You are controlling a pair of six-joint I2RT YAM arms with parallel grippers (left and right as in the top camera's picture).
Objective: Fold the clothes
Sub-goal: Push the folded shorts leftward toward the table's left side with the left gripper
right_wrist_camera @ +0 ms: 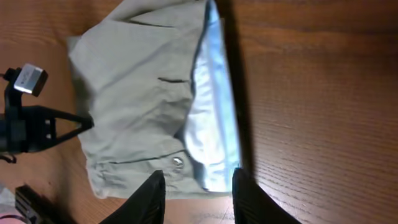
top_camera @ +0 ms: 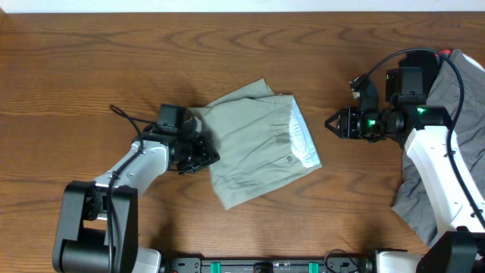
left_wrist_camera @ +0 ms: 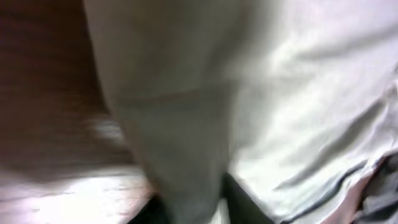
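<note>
Soft, light pale khaki-green cotton shorts (top_camera: 254, 148) would likely sag; left end effector (top_camera: 203, 155) pinches their hem edge, right end effector (right_wrist_camera: 196, 193) part-open, empty.

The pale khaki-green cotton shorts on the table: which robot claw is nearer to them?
Left. The left gripper sits at the left edge of the pale khaki-green cotton shorts, against the fabric. The right gripper hangs off their waistband side, bare wooden table between.
</note>
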